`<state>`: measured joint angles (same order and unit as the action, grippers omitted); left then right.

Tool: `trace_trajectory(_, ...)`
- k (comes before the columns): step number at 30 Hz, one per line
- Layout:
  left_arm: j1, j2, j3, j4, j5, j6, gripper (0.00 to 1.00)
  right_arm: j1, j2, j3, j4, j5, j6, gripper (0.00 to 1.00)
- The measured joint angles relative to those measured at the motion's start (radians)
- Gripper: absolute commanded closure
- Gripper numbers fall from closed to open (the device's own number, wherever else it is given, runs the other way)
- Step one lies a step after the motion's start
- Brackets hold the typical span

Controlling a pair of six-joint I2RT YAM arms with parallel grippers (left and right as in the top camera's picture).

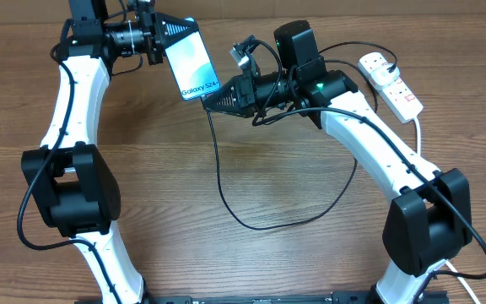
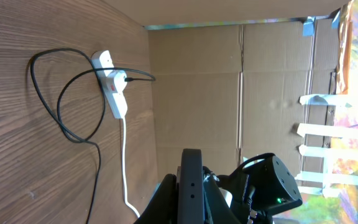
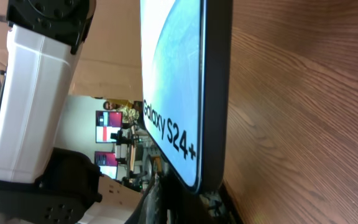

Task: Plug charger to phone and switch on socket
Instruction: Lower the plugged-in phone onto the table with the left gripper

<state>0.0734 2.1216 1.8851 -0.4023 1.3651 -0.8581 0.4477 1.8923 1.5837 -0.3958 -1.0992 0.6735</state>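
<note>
My left gripper [image 1: 165, 42] is shut on the phone [image 1: 190, 61] and holds it up above the table at the back, screen lit and "Galaxy S24+" at its lower short edge. In the left wrist view the phone's dark edge [image 2: 191, 186] sits between the fingers. My right gripper [image 1: 216, 97] is shut on the tip of the charger [image 1: 226, 190] and is pressed against the phone's lower short edge. The phone fills the middle of the right wrist view [image 3: 173, 93]; the connector itself is hidden by the jaws [image 3: 188, 208]. The black cable loops over the table to the socket [image 1: 391, 83].
The socket also shows in the left wrist view [image 2: 112, 87], with the black cable loop [image 2: 61, 106] and its thick white cord [image 2: 124, 162]. A cardboard wall [image 2: 229, 81] stands behind the table. The two arms meet at the back middle.
</note>
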Motion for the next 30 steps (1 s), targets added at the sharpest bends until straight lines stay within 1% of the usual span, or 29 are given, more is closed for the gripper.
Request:
trace_trajectory(8,0.0,0.0,0.001,0.001,-0.005,0.0,0.96,0.0,0.0,0.0,0.014,0.008,0.019,0.96)
trace_trajectory(9,0.0,0.0,0.001,0.001,-0.005,0.0,0.96,0.0,0.0,0.0,0.013,0.008,0.02,0.92)
trace_trajectory(10,0.0,0.0,0.001,0.001,-0.005,0.0,0.96,0.0,0.0,0.0,0.013,0.008,0.018,0.84)
trace_trajectory(11,0.0,0.0,0.001,0.0,-0.004,0.0,0.96,0.0,0.0,0.0,0.012,0.011,0.016,0.79)
trace_trajectory(12,-0.001,0.0,0.001,-0.003,0.005,0.004,0.96,0.0,0.0,0.0,0.01,0.029,0.011,0.73)
trace_trajectory(15,-0.016,0.0,0.001,-0.01,0.027,0.022,0.96,-0.006,0.0,0.004,-0.033,0.063,-0.027,0.6)
trace_trajectory(23,-0.035,0.0,0.001,-0.031,0.043,0.113,0.96,-0.025,-0.003,0.006,-0.175,0.083,-0.157,0.48)
trace_trajectory(26,-0.035,0.0,0.001,-0.089,0.042,0.18,0.96,-0.068,-0.015,0.006,-0.247,0.102,-0.21,0.41)
trace_trajectory(30,-0.035,0.0,0.0,-0.231,0.027,0.286,0.96,-0.173,-0.055,0.006,-0.353,0.177,-0.277,0.37)
